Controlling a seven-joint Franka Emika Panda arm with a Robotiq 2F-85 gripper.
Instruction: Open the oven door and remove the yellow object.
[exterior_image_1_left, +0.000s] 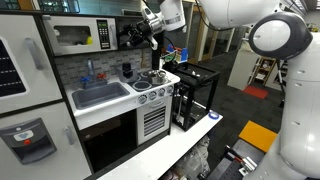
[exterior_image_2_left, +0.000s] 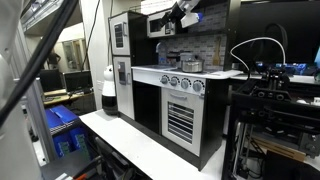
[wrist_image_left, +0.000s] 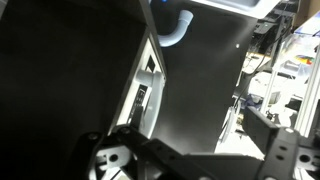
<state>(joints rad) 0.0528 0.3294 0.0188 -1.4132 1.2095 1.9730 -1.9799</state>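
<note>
Black robot fingers (exterior_image_1_left: 138, 34) hovering just beside keypad end of white toy oven (exterior_image_1_left: 104, 36), spread wide. White-framed dark-window oven door (exterior_image_1_left: 72, 37) lying flush. Toy kitchen (exterior_image_1_left: 110, 110) standing along tabletop (exterior_image_1_left: 170, 148) far edge.

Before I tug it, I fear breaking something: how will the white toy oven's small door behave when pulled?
The oven door looks like a thin white frame around a dark window, so it is probably light and stiff. Since it looks like a toy, it may crack if yanked.

In both exterior views the tool (exterior_image_1_left: 140, 33) is too small to tell how its jaws stand; the wrist view shows them spread wide. The oven door (exterior_image_1_left: 72, 37) shows the inside through dark glass.
</note>
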